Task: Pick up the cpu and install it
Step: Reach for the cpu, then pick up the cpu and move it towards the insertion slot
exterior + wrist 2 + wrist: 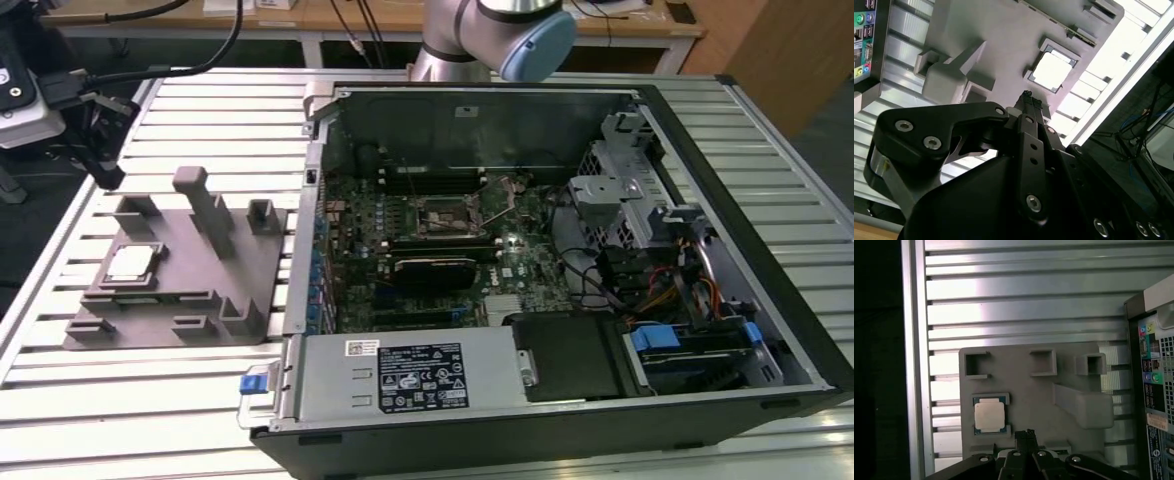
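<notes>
Flat square silver-topped cpu [989, 416] in grey fixture [1044, 400]

Cpu [130, 263]: small flat square chip with a pale silver top and a thin dark rim. It lies flat, metal side up, seated in a shallow square pocket of the grey fixture block [194, 285], at the exterior view's left. Nothing touches it. Edges sit square to the pocket.

1 cpu [130, 263], 1 fixture [187, 275], 1 computer [467, 115].
</notes>
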You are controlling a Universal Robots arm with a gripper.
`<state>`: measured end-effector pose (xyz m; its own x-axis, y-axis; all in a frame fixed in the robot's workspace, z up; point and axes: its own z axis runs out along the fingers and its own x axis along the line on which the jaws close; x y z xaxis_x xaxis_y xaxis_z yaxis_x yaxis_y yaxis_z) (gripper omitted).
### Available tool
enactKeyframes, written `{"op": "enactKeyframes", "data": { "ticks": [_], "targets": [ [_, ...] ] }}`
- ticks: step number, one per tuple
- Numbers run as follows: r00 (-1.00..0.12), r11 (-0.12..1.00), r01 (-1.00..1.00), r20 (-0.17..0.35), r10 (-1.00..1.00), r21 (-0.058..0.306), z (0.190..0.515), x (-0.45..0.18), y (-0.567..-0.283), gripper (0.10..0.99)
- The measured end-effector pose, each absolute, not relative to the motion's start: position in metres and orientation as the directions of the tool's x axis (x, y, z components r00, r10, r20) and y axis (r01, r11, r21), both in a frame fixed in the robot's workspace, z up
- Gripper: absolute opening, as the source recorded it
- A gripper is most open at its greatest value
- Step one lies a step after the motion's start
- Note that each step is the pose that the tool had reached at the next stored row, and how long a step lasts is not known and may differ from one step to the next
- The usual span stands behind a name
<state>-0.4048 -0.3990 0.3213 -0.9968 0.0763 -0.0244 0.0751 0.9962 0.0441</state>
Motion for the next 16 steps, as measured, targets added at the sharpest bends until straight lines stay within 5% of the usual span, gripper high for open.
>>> {"op": "enactKeyframes", "data": {
  "ticks": [16],
  "targets": [
    [-0.997, 0.996, 0.075, -0.024, 0.076, 0.044, 0.316, -0.4079, -0.399, 0.106]
  ]
}}
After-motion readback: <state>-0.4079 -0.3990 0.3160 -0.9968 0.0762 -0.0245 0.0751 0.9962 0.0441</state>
